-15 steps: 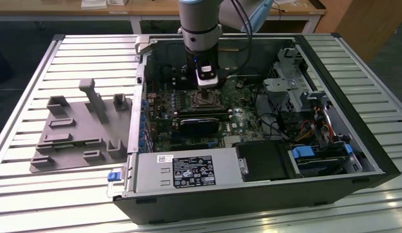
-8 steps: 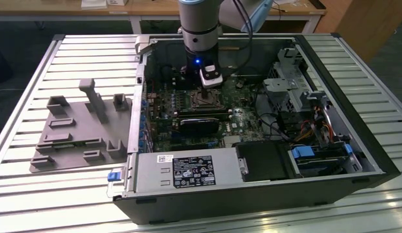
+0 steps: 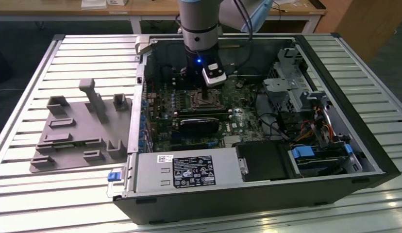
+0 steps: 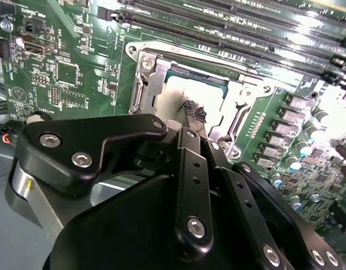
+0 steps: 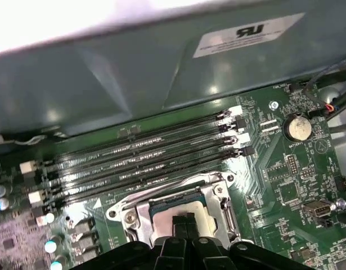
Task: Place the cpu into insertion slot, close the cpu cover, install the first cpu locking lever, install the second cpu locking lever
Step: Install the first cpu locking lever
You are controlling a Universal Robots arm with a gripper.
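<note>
The cpu (image 4: 171, 94) lies flat in the insertion slot (image 3: 206, 102) on the green board, its pale face showing through the window of the cpu cover (image 4: 145, 84). The silver cover frame (image 5: 140, 216) looks lowered around the chip (image 5: 171, 205). My gripper (image 4: 193, 109) hangs straight over the socket, its two dark fingertips (image 5: 179, 222) pressed together at the chip's face; whether they touch it I cannot tell. In the exterior view the gripper (image 3: 202, 92) reaches down into the open computer case. I cannot make out how the locking levers stand.
Long black memory slots (image 5: 144, 152) run beside the socket, with the case wall (image 5: 133, 73) beyond them. A black rectangular block (image 3: 201, 124), the power supply (image 3: 188, 172) and the drive cage with cables (image 3: 305, 121) crowd the case. A grey fixture plate (image 3: 78, 131) lies on the table.
</note>
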